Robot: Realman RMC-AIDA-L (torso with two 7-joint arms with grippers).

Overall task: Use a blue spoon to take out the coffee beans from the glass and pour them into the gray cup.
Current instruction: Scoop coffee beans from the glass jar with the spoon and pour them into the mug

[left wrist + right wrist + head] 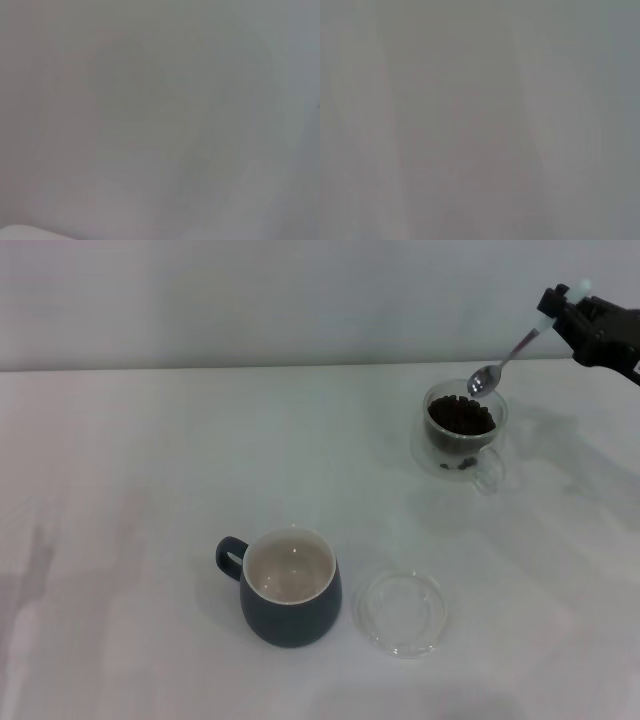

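In the head view my right gripper (566, 310) is at the far right, shut on the pale handle of the blue spoon (505, 362). The spoon slants down and left, its shiny bowl hanging just above the far rim of the glass (463, 430). That clear mug holds a heap of dark coffee beans (462, 417), its loop handle facing the near right. The gray cup (289, 586) stands nearer, left of centre, with a cream inside that looks bare and its handle to the left. My left gripper is out of view. Both wrist views show only a blank grey surface.
A flat round clear glass saucer (401, 611) lies just right of the gray cup. The white table (130, 490) stretches open to the left and centre, with a pale wall behind its far edge.
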